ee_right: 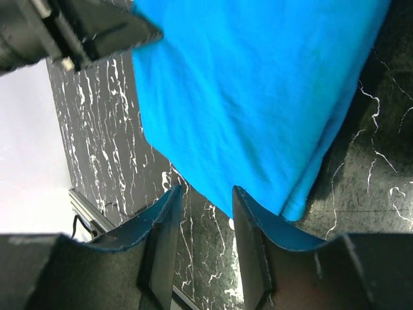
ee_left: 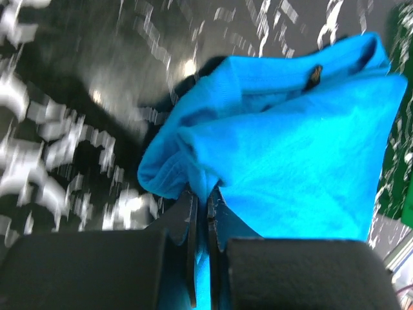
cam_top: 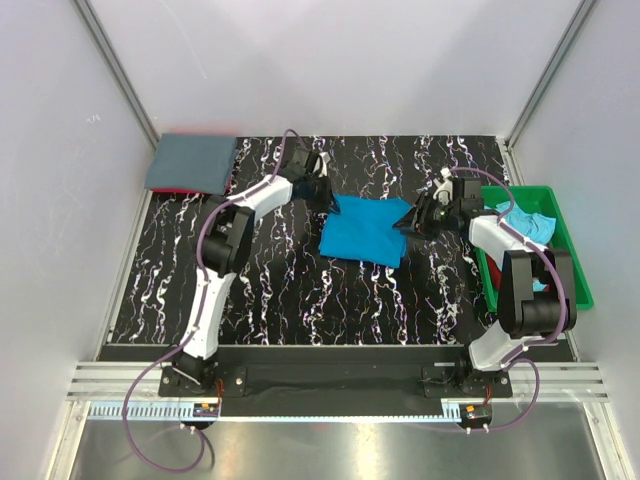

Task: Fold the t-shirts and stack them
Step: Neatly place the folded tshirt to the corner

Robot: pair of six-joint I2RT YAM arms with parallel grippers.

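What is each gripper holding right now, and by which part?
The left gripper is shut on the turquoise t-shirt, pinching a bunched fold at its edge. The right gripper is open beside the shirt's edge and holds nothing.

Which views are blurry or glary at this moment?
Left wrist: the table pattern is smeared by motion blur, with a glare spot near top centre, and the blue shirt looks soft. Right wrist: sharp, the table's white veins crisp and the shirt evenly lit. Top external: sharp, even light, only soft shadows on the table.
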